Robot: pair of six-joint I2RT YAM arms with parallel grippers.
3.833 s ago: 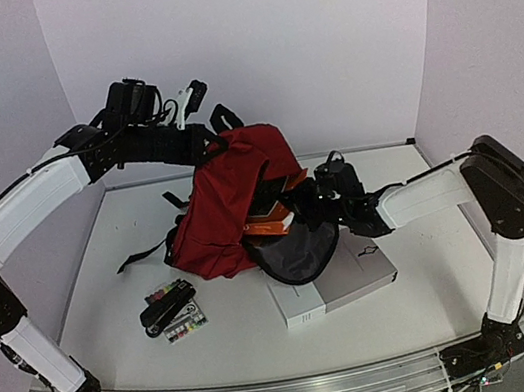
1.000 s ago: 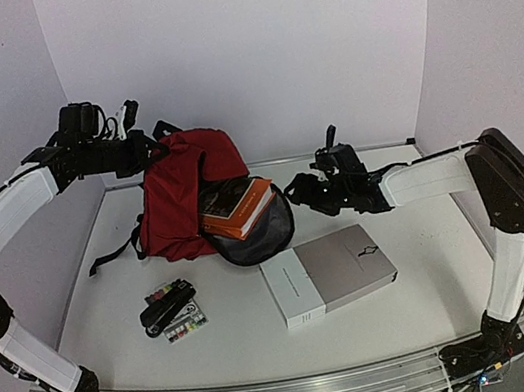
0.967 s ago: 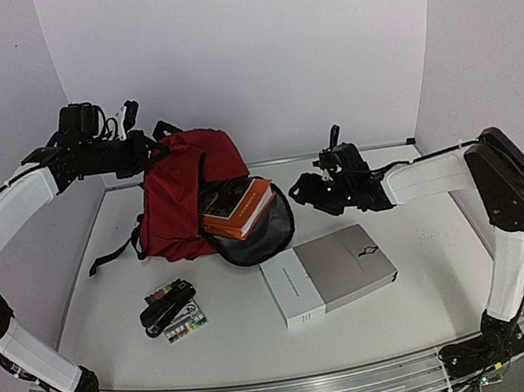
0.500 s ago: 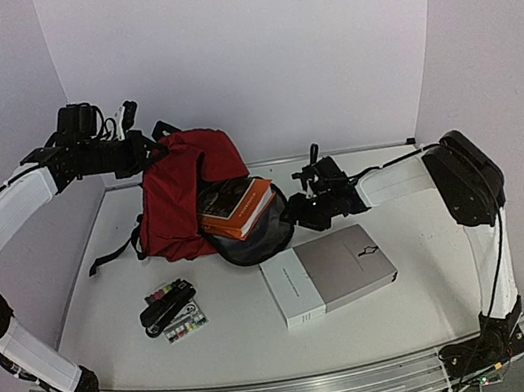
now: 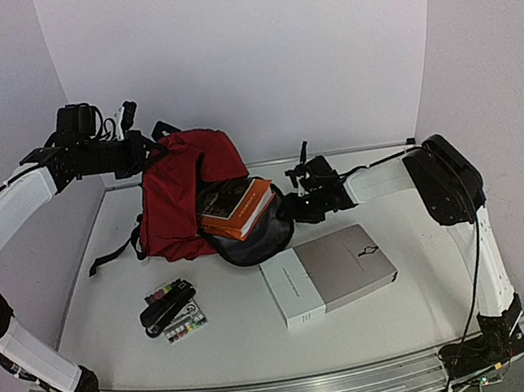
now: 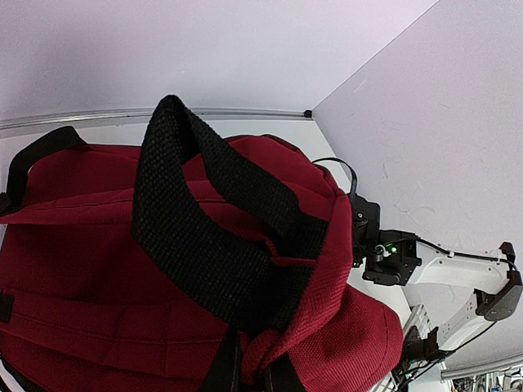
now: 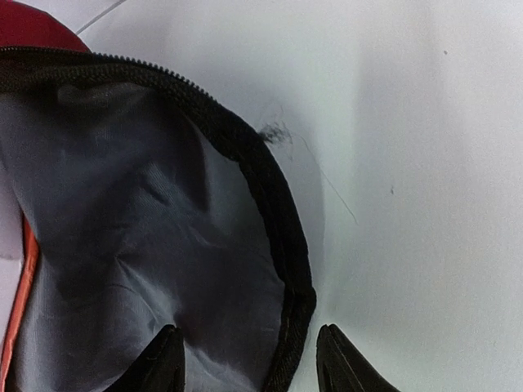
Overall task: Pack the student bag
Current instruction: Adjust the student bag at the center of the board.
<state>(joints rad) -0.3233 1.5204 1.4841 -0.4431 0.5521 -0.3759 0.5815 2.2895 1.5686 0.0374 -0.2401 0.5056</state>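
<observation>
Two-sided hold: left gripper clamped shut on the student bag by the fabric beside its top handle, right gripper half-open, jaws astride the zipper rim directly ahead

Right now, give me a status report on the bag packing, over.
Left gripper shut on student bag's top, holding it upright. Right gripper open, straddling the flap's zipper edge. Orange book half in; grey book unpacked.

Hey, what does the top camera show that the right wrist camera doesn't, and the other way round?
Only the top view: the left gripper holding the student bag upright, the orange book poking from its opening, and the grey book on the table. Only the right wrist: the right gripper's open jaws straddling the zipper rim. Both: the grey-lined flap.
</observation>
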